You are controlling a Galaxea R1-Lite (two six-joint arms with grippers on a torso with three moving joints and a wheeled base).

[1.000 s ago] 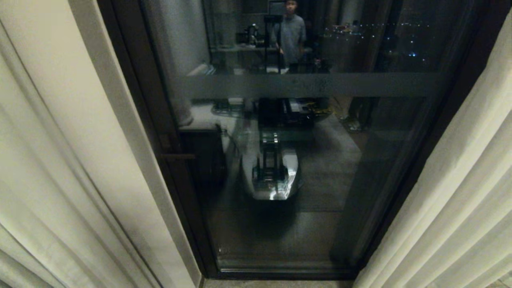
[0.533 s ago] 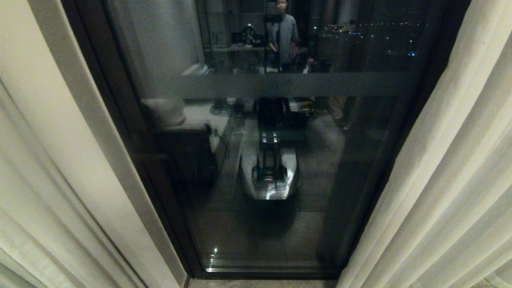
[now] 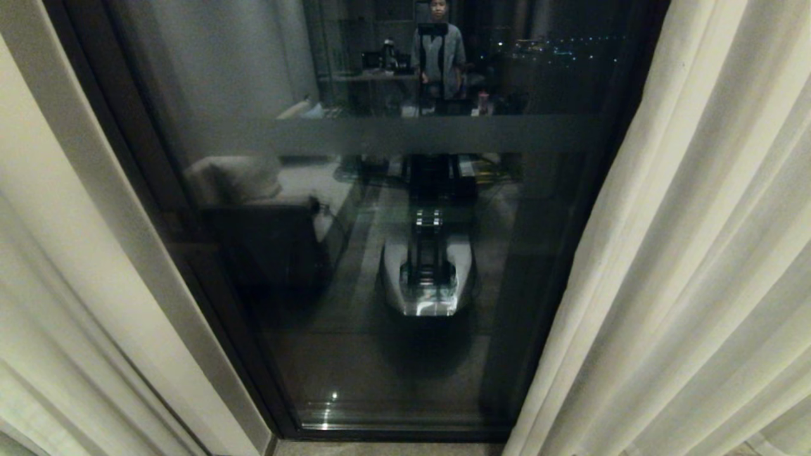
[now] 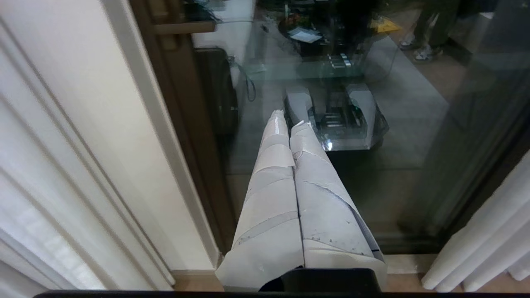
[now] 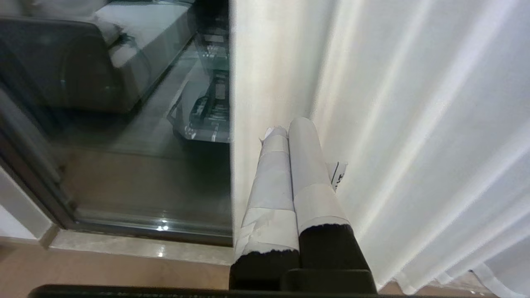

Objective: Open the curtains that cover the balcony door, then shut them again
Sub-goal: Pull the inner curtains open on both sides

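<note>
Curtains (image 3: pixel 690 253) parted, balcony door (image 3: pixel 405 253) bare: we judge the opening done and the closing still ahead.

We see one cream panel hanging at the far left (image 3: pixel 38 329) beside a cream wall strip (image 3: pixel 120 253), and the other bunched along the door's right edge, with dark glass between them mirroring the room and a person standing there. Our left gripper (image 4: pixel 290 124) points at the glass with its jaws pressed together on nothing; our right gripper (image 5: pixel 290 128) sits just beside the right panel's hem, jaws likewise shut and empty. Next we would need to spread the right jaws, take that hem and draw it across. Against a second ago the whole head view has slid, the right panel filling more of it, so the camera moved, not the cloth.
</note>
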